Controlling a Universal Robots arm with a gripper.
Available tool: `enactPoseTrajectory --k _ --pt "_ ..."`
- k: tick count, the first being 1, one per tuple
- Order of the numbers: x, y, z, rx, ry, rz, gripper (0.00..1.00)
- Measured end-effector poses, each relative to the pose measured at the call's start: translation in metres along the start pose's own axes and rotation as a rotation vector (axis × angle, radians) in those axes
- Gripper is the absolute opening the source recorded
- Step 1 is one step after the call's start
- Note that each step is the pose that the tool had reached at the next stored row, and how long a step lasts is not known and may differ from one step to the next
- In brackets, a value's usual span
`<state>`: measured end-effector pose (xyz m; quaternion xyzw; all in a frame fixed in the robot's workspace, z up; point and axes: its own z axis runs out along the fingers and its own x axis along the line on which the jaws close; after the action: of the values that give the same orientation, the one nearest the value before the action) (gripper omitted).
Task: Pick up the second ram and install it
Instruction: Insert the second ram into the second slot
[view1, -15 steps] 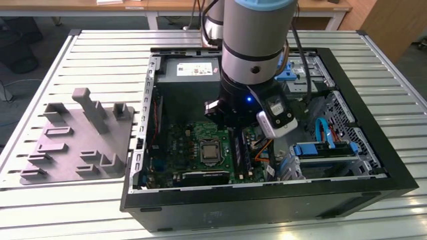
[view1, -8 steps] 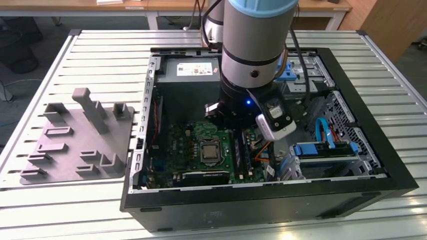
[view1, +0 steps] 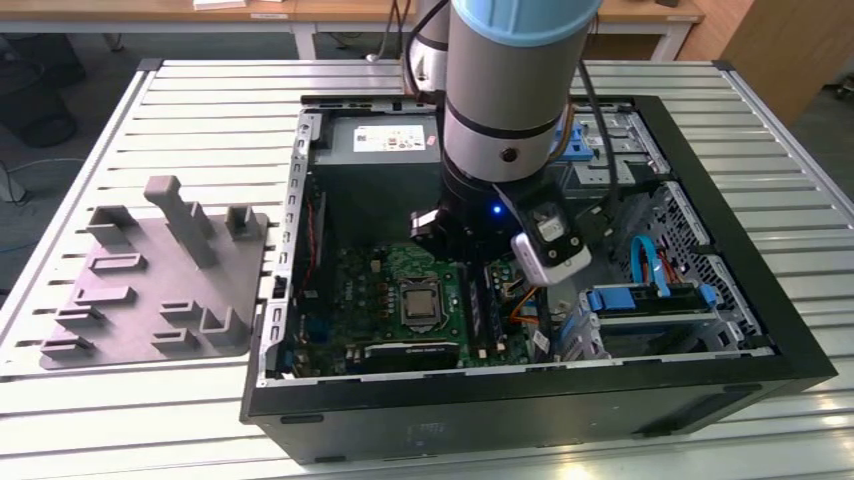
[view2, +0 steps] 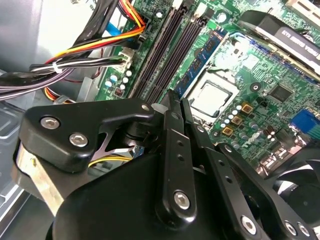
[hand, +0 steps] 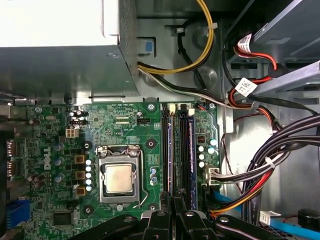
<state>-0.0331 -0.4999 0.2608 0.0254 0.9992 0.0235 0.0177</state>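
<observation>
My gripper (view2: 173, 102) hangs low inside the open computer case (view1: 787, 340), over the motherboard's (hand: 125, 120) memory slots. Its two fingers (view2: 176, 150) are pressed together, shut, and I see nothing between them. In the slot nearest the processor socket (hand: 119, 178) a thin dark ram (view2: 200, 65) with a bluish edge stands upright, seen edge-on in the first wrist view (hand: 170, 150). The fingertips (hand: 177, 204) sit just above one end of it. A twin stick (hand: 192, 150) stands two slots further from the socket. In the exterior view the gripper (view1: 454, 248) is right above the board.
Bundled power cables (view2: 75, 52) and a plug crowd the slots' far side. A drive cage with blue parts (view1: 641, 300) and the power supply (view1: 387, 140) fill the case's other corners. A grey fixture plate (view1: 147, 290) with upright posts lies on the slatted table at the exterior view's left.
</observation>
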Motion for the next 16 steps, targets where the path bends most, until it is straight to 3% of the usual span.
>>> enactPoseTrajectory --k 16 --pt "0.0002 -0.0004 0.0091 0.0 0.0 0.0 0.14"
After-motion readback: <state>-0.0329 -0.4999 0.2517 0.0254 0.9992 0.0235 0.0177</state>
